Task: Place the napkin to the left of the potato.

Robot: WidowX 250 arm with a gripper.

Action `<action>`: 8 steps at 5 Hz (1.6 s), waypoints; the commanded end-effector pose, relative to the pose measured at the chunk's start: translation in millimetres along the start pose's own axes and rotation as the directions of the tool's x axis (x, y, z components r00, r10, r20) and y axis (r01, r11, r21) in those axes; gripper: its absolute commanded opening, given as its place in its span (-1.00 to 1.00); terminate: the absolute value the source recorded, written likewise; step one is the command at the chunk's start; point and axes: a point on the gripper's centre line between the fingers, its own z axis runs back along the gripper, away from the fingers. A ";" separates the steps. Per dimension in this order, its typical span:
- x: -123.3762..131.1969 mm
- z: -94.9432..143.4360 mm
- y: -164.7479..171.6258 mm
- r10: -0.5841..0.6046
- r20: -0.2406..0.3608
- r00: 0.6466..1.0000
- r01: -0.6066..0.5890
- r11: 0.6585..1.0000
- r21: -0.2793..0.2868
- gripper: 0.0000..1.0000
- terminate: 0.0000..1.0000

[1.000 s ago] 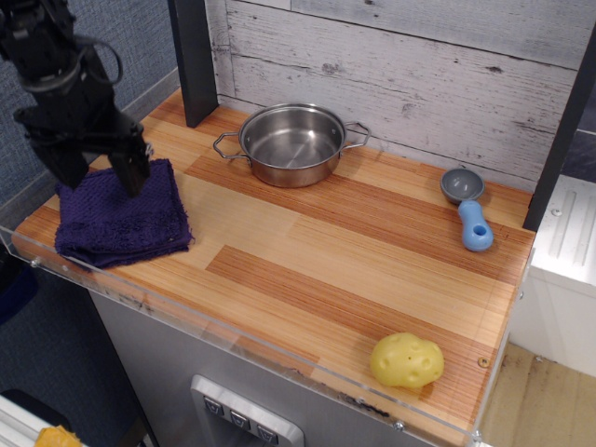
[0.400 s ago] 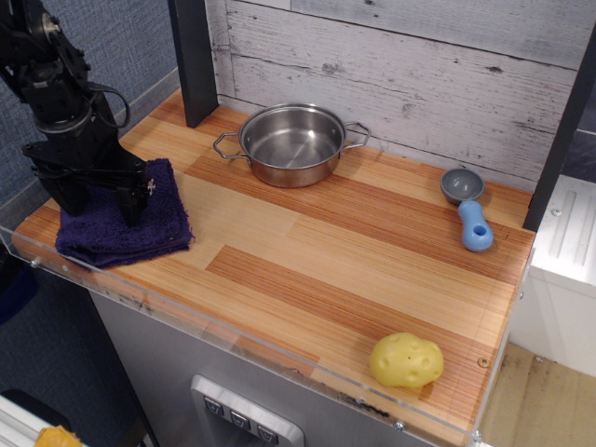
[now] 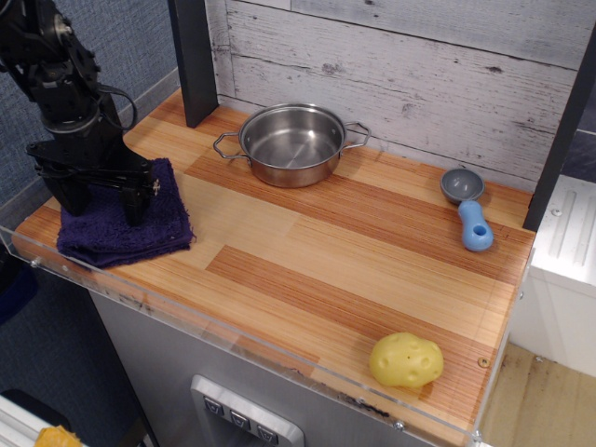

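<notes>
The dark purple napkin [image 3: 130, 228] lies folded at the left end of the wooden counter. My black gripper [image 3: 104, 212] stands straight down over it, jaws spread wide, with both fingertips resting on or pressing into the cloth. The left finger [image 3: 76, 197] is near the napkin's left part and the right finger [image 3: 135, 203] near its middle. The yellow potato [image 3: 406, 360] sits far off at the front right corner of the counter.
A steel pot [image 3: 291, 142] stands at the back centre. A blue and grey scoop [image 3: 469, 210] lies at the back right. A dark post [image 3: 194, 58] rises behind the napkin. A clear acrylic lip [image 3: 233, 328] runs along the counter's front edge.
The gripper has come down from just above the napkin onto it and straightened upright. The napkin and the potato have not moved.
</notes>
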 end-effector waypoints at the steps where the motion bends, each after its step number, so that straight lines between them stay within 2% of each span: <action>1: 1.5 -1.5 -28.0 -0.038 -0.021 0.999 0.037 0.999 -0.039 1.00 -1.00; 5: 0.7 -3.4 -117.3 -0.189 -0.040 0.981 0.185 0.979 -0.081 1.00 -1.00; 8: -12.0 4.9 -203.2 -0.352 -0.017 0.936 0.346 0.927 -0.142 1.00 -1.00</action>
